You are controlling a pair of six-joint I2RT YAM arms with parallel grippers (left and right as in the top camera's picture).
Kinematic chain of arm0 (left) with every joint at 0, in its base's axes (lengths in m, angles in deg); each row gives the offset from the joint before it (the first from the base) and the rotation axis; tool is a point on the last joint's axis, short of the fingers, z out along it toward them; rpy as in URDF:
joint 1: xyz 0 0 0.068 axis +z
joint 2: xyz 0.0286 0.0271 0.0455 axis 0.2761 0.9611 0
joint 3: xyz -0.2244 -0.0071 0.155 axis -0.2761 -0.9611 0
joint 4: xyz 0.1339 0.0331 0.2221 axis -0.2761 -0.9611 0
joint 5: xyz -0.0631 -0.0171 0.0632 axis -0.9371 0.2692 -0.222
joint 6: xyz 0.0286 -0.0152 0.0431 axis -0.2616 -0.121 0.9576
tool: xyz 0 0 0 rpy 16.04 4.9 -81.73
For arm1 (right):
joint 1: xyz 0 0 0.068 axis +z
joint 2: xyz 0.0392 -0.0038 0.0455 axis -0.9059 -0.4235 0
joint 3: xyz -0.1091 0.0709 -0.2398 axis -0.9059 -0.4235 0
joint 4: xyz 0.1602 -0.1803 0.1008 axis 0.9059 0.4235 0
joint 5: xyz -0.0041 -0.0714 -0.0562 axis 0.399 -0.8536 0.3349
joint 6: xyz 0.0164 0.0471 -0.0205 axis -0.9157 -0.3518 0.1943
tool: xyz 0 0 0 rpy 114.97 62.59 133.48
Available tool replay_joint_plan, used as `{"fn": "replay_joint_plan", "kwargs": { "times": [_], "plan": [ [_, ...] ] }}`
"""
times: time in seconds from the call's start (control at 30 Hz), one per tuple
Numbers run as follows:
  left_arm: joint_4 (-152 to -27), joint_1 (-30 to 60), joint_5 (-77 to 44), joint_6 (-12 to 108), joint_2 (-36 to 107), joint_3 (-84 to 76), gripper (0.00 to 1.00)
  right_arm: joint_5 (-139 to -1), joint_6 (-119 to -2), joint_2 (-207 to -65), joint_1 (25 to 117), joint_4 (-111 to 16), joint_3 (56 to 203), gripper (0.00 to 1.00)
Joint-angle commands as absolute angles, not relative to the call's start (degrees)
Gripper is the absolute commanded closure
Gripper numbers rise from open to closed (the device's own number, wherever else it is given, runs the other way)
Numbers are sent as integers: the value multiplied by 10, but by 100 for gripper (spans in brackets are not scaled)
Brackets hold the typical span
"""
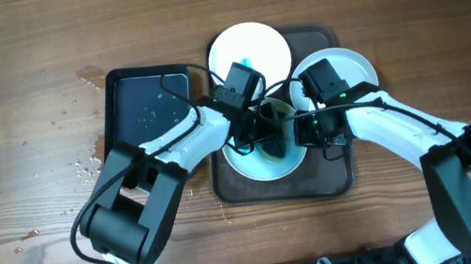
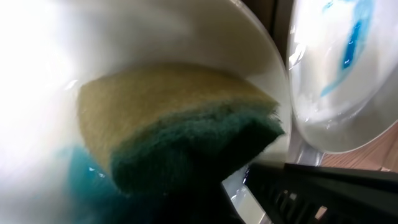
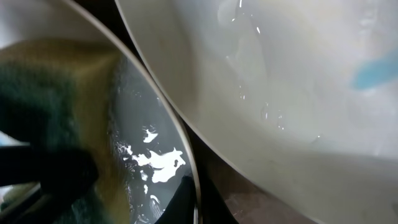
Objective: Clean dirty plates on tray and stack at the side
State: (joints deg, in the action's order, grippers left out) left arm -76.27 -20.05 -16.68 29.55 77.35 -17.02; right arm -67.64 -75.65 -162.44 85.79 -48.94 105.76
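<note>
- The brown tray (image 1: 331,169) lies in the middle of the wooden table (image 1: 5,112), and all three plates sit on it.
- The near plate (image 1: 265,169) fills the tray's near-left part.
- The far plate (image 1: 248,47) sits at the tray's far edge and overhangs the rim. It has a small blue streak (image 1: 246,61) at its centre.
- The right plate (image 1: 346,62) is at the tray's far-right corner, reaching past the rim, with an arm partly covering it.
- The left gripper (image 1: 262,132) is over the tray's centre, clamped on a yellow-and-green sponge (image 2: 180,134).
- The sponge is pressed flat on the near plate, with a blue smear (image 2: 81,180) on the plate just beside it.
- The right gripper (image 1: 304,131) is also low over the tray's centre, at the near plate's right rim. Its fingers are closed.
- A black tray (image 1: 146,108) lies just left of the brown tray, speckled with water drops.
</note>
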Motion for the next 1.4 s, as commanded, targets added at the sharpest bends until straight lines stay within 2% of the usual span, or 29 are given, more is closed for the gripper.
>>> {"fn": "replay_joint_plan", "kwargs": {
  "times": [0.0,0.2,0.3,0.37,0.57,0.77,0.83,0.93,1.0,1.2,1.37],
  "plan": [
    [-864,-217,-131,298,791,-182,96,-691,-749,-1641,863,-495,1056,96],
    [-988,-156,173,299,712,-179,96,-691,-748,-1641,863,-495,1056,96],
    [-1005,-155,236,312,709,-179,96,-691,-749,-1641,863,-495,1056,96],
    [-995,-156,222,317,709,-179,96,-689,-749,-1641,863,-495,1056,96],
    [-850,-193,-72,322,717,-183,96,-690,-732,-1641,863,-495,1056,96],
    [-769,-256,-168,320,755,-183,96,-690,-719,-1641,863,-494,1056,96],
    [-776,-259,-163,320,756,-183,96,-690,-720,-1641,863,-494,1056,96],
    [-818,-248,-84,320,756,-183,96,-689,-720,-1641,863,-492,1056,96],
    [-885,-228,45,320,756,-183,96,-689,-719,-1641,863,-490,1056,96],
    [-987,-184,264,321,746,-183,96,-689,-719,-1641,863,-491,1056,95],
    [-1010,-182,323,327,738,-158,96,-689,-719,-1641,863,-491,1056,96]
  ]
}}
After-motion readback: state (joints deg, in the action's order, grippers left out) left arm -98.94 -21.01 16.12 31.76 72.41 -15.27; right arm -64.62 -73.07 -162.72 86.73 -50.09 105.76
